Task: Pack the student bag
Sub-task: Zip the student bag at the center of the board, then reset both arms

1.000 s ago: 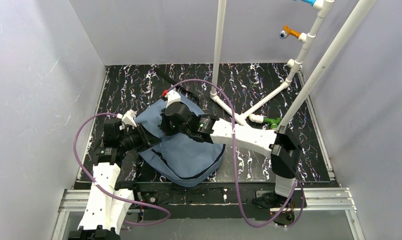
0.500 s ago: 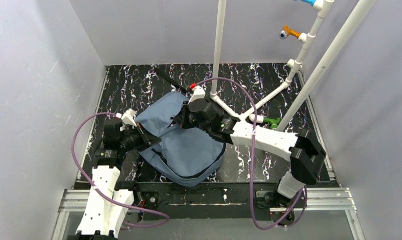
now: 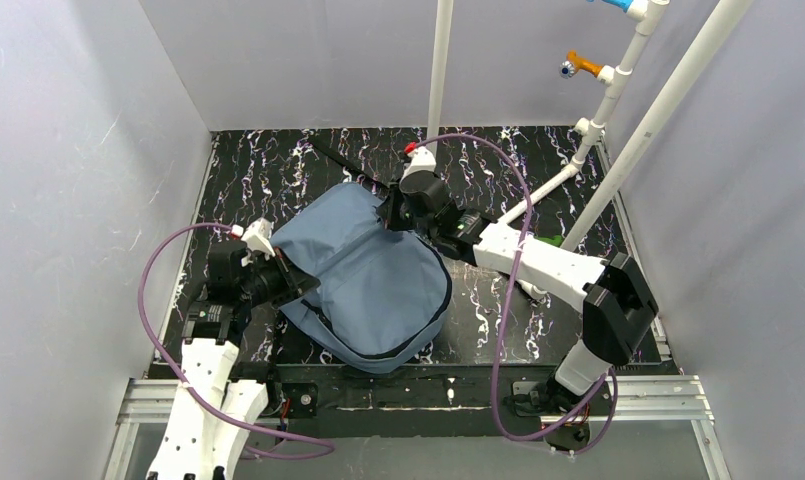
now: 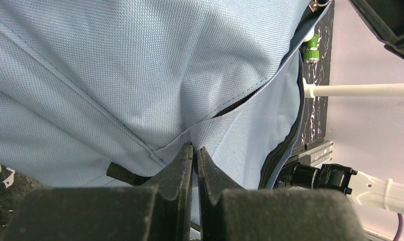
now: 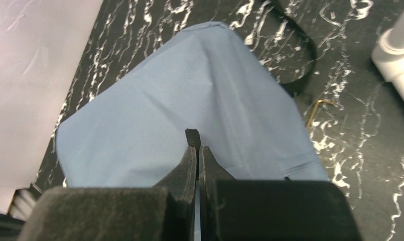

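Observation:
The student bag (image 3: 363,285), a slate-blue fabric backpack with black zipper trim, lies flat in the middle of the table. My left gripper (image 3: 296,285) is at its left edge, shut on a fold of the blue fabric (image 4: 139,60), fingertips pinched together in the left wrist view (image 4: 195,148). My right gripper (image 3: 386,212) is at the bag's far right corner, shut on a small black pull tab (image 5: 191,136) that sticks out above the fingertips (image 5: 197,147). The blue bag (image 5: 154,110) spreads out beyond it. The bag's inside is hidden.
A white pipe frame (image 3: 441,80) rises at the back, with diagonal pipes (image 3: 668,100) on the right, a green fitting (image 3: 546,242) and an orange one (image 3: 581,63). A black strap (image 5: 295,75) lies on the marbled black table (image 3: 258,170). Grey walls close in on three sides.
My right gripper has moved from over the bag's middle to its far right corner, holding the tab. The bag's top now lies smooth and spread. The left gripper has stayed put.

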Available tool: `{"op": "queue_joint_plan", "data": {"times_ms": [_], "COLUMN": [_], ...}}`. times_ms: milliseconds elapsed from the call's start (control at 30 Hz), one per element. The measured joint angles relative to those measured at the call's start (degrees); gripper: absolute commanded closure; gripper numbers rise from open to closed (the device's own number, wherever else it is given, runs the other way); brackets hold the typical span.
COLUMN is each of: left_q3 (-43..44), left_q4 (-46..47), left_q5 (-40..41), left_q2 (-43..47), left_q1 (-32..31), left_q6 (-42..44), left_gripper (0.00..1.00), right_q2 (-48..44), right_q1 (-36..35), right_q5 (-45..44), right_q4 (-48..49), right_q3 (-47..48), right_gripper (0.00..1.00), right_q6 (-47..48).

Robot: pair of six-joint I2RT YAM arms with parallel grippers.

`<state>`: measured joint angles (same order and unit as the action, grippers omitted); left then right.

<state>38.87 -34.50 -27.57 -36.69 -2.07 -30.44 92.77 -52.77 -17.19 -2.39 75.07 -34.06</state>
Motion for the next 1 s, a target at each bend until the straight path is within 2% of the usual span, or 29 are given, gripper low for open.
{"op": "queue_joint_plan", "data": {"times_ms": [233,400,433,467,500,533,633,733,833,867,1000], "left_q3": [0.33,1.16,1.29,1.46,1.64,2.23,5.64,10.93,18.16,20.52,25.90], "left_q4": [0.00,-0.55,-0.66,-0.76,-1.01,-1.86,-5.18,-6.36,-5.60,-4.87,4.28], "left_q5": [-0.07,0.13,0.17,0.20,0.20,0.20,0.83,1.68,2.12,2.12,2.93], "left_q2": [-0.09,-0.17,-0.22,-0.33,-0.42,-0.70,-1.18,-1.79,-2.49,-2.60,-0.66], "left_q1": [-0.33,-0.42,-0.42,-0.42,-0.42,-0.42,-0.35,-0.31,-0.31,-0.31,-0.31], "left_q6": [0.94,1.55,1.57,1.64,1.70,1.77,2.47,3.28,5.31,6.05,7.98], "left_gripper": [1.00,1.00,0.97,0.83,0.65,0.58,0.47,0.43,0.40,0.37,0.10], "right_q2": [0.11,0.94,1.11,1.40,1.73,2.03,3.19,3.02,0.04,-1.95,-19.65], "right_q1": [2.10,2.12,2.12,2.14,2.21,2.32,4.17,6.78,7.85,7.65,6.99], "right_q5": [-3.41,-4.72,-4.44,-3.80,-2.97,-2.19,-1.11,-0.24,1.31,2.34,8.90], "right_q4": [1.53,4.52,4.66,4.57,3.93,2.75,-3.80,-10.47,-16.65,-19.32,-26.82], "right_q3": [-3.93,-4.85,-4.79,-4.55,-3.93,-2.93,2.60,7.89,10.01,10.01,9.77], "right_gripper": [0.99,0.99,0.99,0.91,0.78,0.63,0.33,0.14,0.02,0.02,0.02], "right_q6": [1.73,7.41,8.76,10.29,11.69,12.72,16.04,18.88,22.08,23.04,28.63]}}
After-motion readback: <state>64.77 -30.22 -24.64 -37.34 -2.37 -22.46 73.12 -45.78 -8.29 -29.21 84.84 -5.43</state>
